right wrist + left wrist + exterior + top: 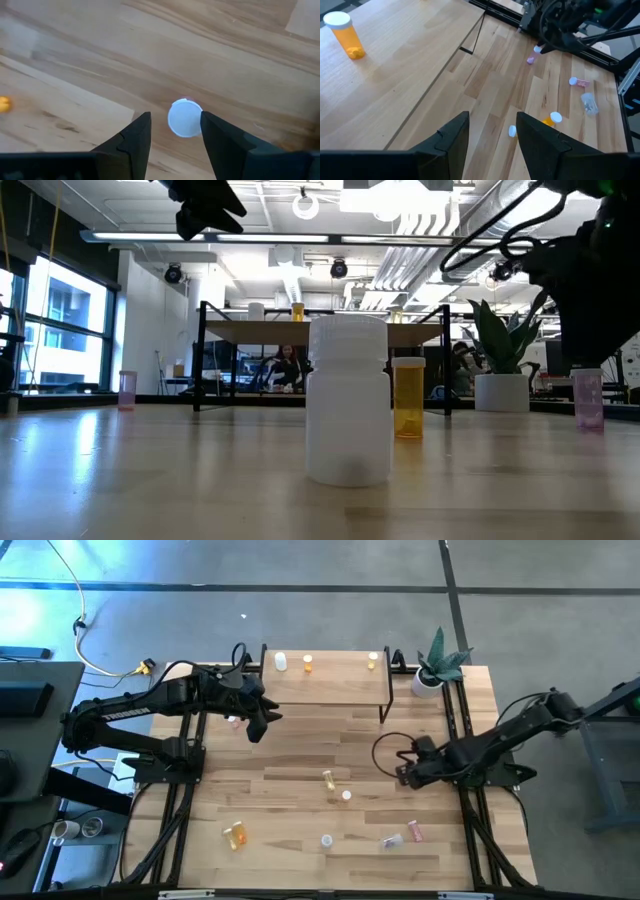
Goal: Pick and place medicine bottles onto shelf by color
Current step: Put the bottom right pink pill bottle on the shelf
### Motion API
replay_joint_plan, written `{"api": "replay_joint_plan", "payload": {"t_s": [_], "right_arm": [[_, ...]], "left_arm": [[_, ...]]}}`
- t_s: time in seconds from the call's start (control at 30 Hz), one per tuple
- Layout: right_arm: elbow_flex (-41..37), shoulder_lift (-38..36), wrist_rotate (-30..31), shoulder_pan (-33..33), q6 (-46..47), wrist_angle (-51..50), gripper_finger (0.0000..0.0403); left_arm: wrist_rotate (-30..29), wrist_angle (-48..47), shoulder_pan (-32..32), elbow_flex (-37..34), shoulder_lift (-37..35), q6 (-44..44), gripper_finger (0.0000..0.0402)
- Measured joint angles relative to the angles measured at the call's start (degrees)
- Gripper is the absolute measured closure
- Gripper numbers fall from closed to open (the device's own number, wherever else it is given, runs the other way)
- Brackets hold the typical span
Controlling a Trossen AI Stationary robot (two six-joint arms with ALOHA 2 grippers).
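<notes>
The shelf [330, 690] stands at the table's far side, with a white [281, 662], an orange [307, 664] and a yellow bottle [372, 660] upright on its top. My left gripper [258, 726] hovers open and empty in front of the shelf's left end; its wrist view shows the orange bottle [347, 35] on the board. My right gripper [404, 774] is low over the table's right side and open. Its fingers stand on either side of a white-capped bottle [185, 118] seen from above; I cannot tell if they touch it.
Loose bottles stand or lie on the table: yellow [328, 779], white [346, 796], orange [236, 833], white [326, 840], clear [390, 840], pink [414, 831], and pink [233, 721] by my left gripper. A potted plant [432, 670] stands at the shelf's right end.
</notes>
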Motion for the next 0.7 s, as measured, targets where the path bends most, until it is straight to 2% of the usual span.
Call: {"api": "replay_joint_plan", "payload": {"t_s": [0.2,0.43,0.7], "right_arm": [[-0.1,2.9,1.0,1.2,2.3,-0.1,0.0240],[0.0,2.9,1.9,1.3,3.5,0.4,0.0240],[0.0,2.9,3.1,1.3,4.0,7.8,0.0240]], "left_arm": [[0.0,0.0,0.0,0.0,0.0,0.0,0.0247],[0.0,0.0,0.0,0.0,0.0,0.0,0.0247],[-0.1,0.0,0.0,0.0,0.0,0.0,0.0247]]}}
